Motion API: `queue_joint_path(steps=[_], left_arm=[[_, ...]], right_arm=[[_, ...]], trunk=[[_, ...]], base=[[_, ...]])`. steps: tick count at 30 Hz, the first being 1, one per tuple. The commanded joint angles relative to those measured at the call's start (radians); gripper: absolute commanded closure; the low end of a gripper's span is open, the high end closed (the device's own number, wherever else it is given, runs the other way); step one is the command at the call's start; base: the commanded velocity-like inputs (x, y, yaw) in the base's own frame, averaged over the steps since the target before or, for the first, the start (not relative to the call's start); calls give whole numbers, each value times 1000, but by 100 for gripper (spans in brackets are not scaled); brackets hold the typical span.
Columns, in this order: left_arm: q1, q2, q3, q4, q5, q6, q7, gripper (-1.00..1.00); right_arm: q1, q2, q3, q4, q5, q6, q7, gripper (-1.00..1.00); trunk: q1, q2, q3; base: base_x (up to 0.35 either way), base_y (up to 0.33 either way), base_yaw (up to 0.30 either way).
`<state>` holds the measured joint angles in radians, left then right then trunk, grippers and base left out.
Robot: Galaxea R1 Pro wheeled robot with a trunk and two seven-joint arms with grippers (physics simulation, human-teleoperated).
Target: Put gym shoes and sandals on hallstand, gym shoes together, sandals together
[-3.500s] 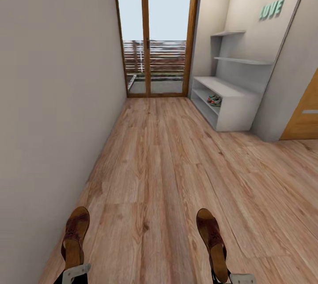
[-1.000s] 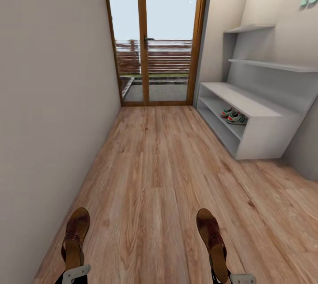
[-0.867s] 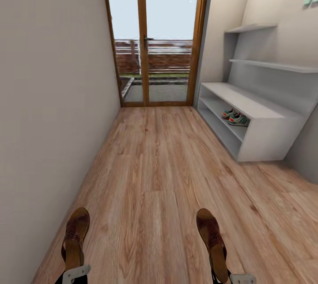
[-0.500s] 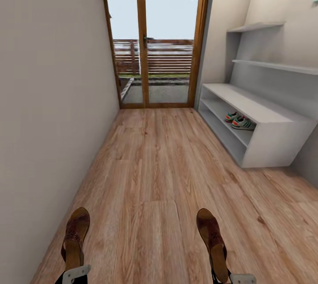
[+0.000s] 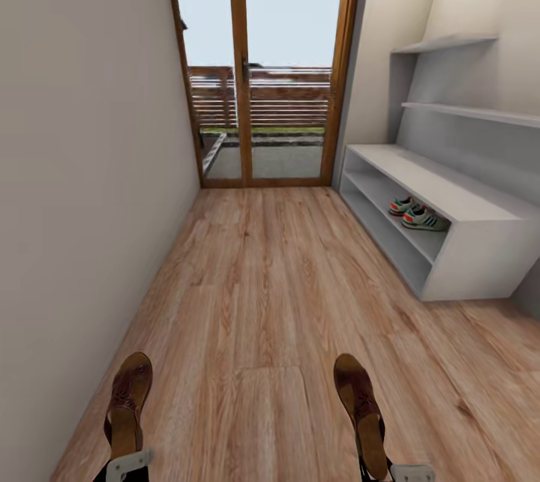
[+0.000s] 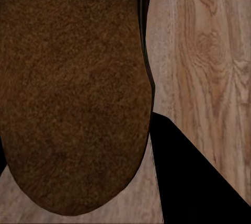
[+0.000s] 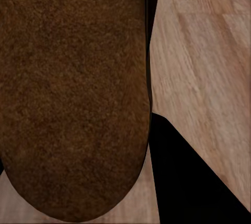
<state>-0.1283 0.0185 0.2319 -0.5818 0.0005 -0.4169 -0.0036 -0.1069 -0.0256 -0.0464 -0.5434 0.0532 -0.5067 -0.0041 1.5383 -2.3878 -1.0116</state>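
Each of my grippers holds one brown sandal by its heel end, toe pointing forward, above the corridor floor (image 5: 262, 302). The left gripper (image 5: 124, 461) is shut on the left sandal (image 5: 127, 401); the right gripper (image 5: 391, 471) is shut on the right sandal (image 5: 361, 408). The wrist views look at the brown soles (image 6: 73, 93) (image 7: 73, 93) with floor planks beside them. The two gym shoes (image 5: 416, 215) sit side by side on a low shelf of the light-grey hallstand (image 5: 450, 193), ahead on the right.
A plain wall (image 5: 82, 167) runs close along my left. A wood-framed glass door (image 5: 255, 70) closes the corridor's far end. Two staggered upper shelves (image 5: 472, 113) hang above the hallstand's bench top. Open floor lies between me and the hallstand.
The camera has moved forward down the corridor, so the door and hallstand look nearer and larger. Both sandals stay in the same place in my grippers.
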Motion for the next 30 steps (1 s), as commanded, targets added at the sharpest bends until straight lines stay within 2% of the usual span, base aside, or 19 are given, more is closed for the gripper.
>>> queue_joint_path(steps=[1, 30], left_arm=[[-1, 0, 1, 0, -4, -2, 1, 100], [-1, 0, 1, 0, -4, -3, 1, 100]], right_arm=[[-1, 0, -3, 0, 2, -3, 1, 100], [-1, -1, -3, 0, 2, -3, 1, 100]], trunk=[[0, 0, -1], [0, 0, -1]], base=[[339, 0, 0], [339, 0, 0]])
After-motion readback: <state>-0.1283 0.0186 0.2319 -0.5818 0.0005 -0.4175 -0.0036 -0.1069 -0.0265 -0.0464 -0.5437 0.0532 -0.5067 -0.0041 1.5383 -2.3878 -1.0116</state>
